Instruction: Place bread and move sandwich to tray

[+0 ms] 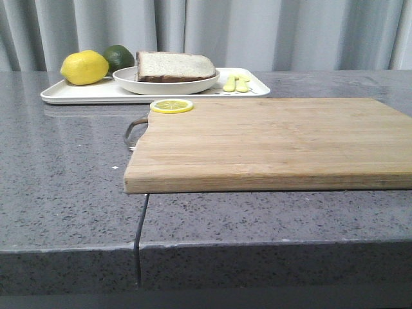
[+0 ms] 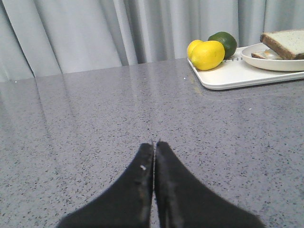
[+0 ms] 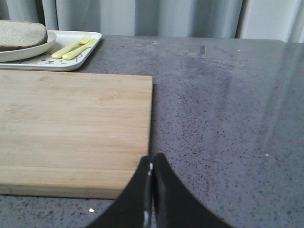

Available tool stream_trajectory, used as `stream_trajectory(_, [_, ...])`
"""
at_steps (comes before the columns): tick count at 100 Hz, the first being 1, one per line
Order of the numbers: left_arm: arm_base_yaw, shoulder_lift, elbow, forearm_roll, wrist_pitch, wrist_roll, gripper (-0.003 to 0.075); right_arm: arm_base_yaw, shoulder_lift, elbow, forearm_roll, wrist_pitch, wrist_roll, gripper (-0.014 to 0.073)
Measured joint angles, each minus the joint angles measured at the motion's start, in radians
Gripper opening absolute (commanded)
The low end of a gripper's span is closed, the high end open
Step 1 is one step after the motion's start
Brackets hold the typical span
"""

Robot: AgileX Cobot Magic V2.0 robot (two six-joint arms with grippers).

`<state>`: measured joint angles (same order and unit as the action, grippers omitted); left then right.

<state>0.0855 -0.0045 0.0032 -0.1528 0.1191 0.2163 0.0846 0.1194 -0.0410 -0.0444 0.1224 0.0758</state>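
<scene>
The left gripper [image 2: 154, 145] is seen with its two dark fingers pressed together on nothing, held low over bare grey countertop [image 2: 95, 118]; it appears to be parked away from the food, so that nothing is disturbed. The right gripper [image 3: 152, 164] is likewise clenched and empty, poised just above the near corner of the wooden cutting board [image 3: 71, 128], whose surface is bare except for a lemon slice [image 1: 172, 105] laid at its far left corner.

Beyond the board, at the back of the table, the tray [image 1: 84, 94] is set. On it the round white plate [image 1: 166, 84] is carried, and on the plate the sandwich [image 1: 175, 66] is stacked, topped by the bread [image 2: 286, 42]; a lower layer is glimpsed beneath it in the left wrist view, though no egg can be made out. Beside the plate a lemon [image 1: 84, 67] and a green lime [image 1: 119, 56] are kept at the tray's left end, and pale yellow cutlery [image 1: 235, 84] at its right. Judged from this arrangement, the task looks finished, the arms being withdrawn.
</scene>
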Motion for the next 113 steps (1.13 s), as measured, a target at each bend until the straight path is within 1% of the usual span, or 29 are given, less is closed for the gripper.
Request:
stream_trajectory(17, [0.000,0.000,0.000,0.000,0.000,0.000,-0.0019,0.000,-0.109,0.054,-0.005,-0.003,0.011,-0.0067])
stream_trajectory(24, [0.000,0.000,0.000,0.000,0.002,0.000,-0.0019,0.000,-0.125,0.065,-0.005,-0.007,0.011,-0.0067])
stream_trajectory(113, [0.000,0.000,0.000,0.000,0.002,0.000,-0.0019,0.000,-0.128,0.069,0.002,-0.006,0.015,-0.0067])
